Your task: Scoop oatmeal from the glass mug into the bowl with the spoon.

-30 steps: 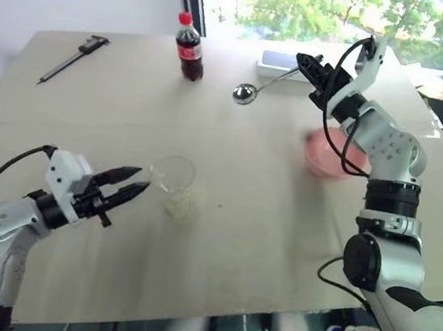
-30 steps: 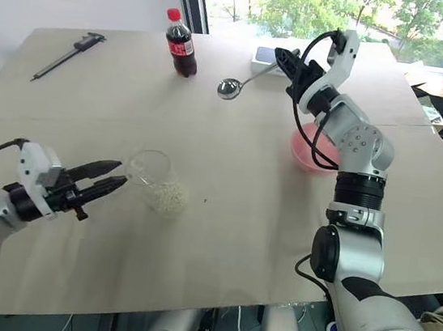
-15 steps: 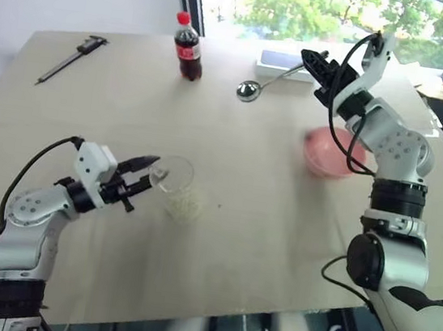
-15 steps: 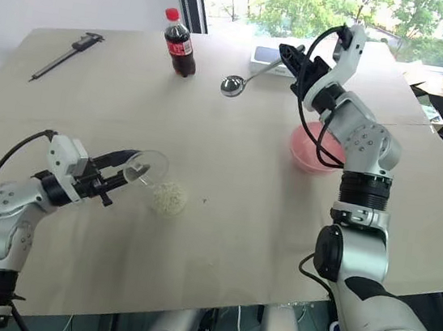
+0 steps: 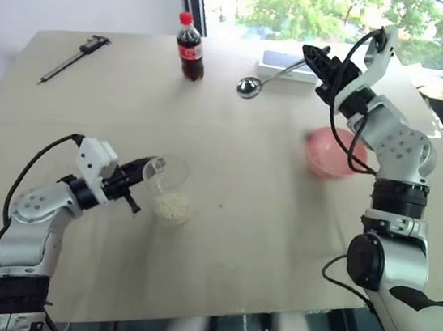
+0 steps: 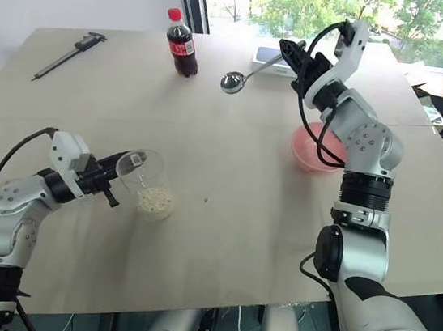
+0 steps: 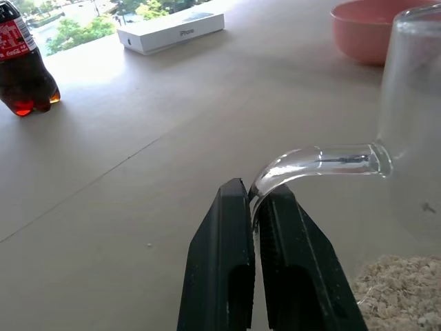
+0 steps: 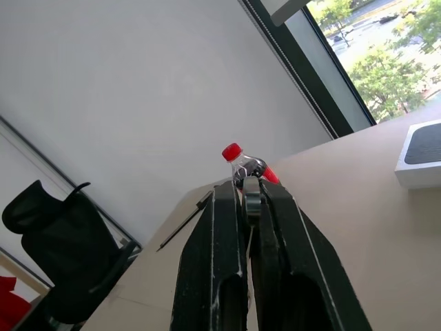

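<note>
Looking near the bowl (image 6: 315,149), you see the right gripper (image 6: 289,50) clamping the spoon (image 6: 241,79) above the table. Your left gripper (image 7: 252,200) pinches the mug (image 6: 144,181) handle, well apart from the bowl.

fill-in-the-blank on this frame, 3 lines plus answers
The left pincer is shut on the mug's ____.
The right pincer holds the ____ by its handle, above the table.
The oatmeal lies in the mug; the bowl's colour is ____.

Answers: handle; spoon; pink
</note>
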Controlling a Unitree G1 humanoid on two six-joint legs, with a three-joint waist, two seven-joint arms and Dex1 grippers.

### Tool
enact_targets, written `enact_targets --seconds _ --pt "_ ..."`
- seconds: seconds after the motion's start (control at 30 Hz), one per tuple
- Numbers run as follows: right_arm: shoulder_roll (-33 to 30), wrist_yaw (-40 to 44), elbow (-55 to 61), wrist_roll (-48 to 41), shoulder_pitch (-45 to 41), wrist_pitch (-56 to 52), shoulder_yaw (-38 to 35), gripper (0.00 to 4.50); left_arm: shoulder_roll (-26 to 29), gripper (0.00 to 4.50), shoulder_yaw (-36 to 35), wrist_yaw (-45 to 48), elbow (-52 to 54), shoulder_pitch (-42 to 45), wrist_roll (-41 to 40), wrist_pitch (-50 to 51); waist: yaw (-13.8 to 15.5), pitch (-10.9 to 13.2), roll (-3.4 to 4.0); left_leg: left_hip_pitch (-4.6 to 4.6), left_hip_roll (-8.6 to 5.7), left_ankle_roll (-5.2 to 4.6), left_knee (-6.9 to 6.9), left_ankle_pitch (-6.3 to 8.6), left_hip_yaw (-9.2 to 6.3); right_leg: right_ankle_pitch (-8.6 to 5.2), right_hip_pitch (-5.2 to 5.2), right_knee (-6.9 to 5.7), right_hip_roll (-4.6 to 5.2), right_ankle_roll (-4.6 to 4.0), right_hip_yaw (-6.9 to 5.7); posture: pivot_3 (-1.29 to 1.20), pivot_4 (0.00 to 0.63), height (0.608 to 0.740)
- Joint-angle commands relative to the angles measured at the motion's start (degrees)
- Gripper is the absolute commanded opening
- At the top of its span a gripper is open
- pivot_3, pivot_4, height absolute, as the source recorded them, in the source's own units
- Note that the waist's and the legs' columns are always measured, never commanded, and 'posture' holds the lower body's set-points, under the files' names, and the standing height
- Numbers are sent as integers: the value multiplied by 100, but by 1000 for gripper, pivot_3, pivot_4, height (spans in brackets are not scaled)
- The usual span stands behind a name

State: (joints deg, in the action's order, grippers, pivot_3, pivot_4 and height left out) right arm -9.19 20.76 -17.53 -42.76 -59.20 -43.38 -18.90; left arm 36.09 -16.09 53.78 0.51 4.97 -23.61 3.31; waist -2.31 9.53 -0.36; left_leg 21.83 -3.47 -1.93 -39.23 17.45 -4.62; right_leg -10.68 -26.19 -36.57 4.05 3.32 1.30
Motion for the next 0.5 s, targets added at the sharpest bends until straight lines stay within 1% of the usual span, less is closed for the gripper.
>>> enact_targets --seconds 0.03,0.17,0.23,0.3,0.5 --pt "-24 67 360 -180 -102 -5 -12 0 -119 53 61 -446 94 343 184 -89 14 0 0 1 0 0 0 0 -1 0 0 0 0 0 -1 0 150 740" --pt "-51 50 484 -403 -259 -253 -68 0 -285 53 176 -902 -116 851 482 -228 4 0 -1 2 -1 0 -2 0 -2 0 0 -2 0 0 -2 0 150 740" --pt "-72 35 599 -578 -365 -429 -87 0 -357 53 297 -1140 -322 1139 761 -449 1 0 0 3 -1 0 -2 0 -1 0 -1 -1 0 0 -1 0 150 740" --pt "-162 210 854 -765 -432 -705 32 0 -446 53 502 -1502 -788 1595 1238 -818 3 0 0 6 -3 0 -1 0 -2 0 -3 1 0 0 -2 0 150 740" --pt "-265 356 1350 -853 -428 -920 342 0 -649 53 783 -1985 -1817 2429 1803 -1556 -14 -2 -3 6 -2 0 -2 0 -2 0 -3 3 -2 1 -3 0 150 740"
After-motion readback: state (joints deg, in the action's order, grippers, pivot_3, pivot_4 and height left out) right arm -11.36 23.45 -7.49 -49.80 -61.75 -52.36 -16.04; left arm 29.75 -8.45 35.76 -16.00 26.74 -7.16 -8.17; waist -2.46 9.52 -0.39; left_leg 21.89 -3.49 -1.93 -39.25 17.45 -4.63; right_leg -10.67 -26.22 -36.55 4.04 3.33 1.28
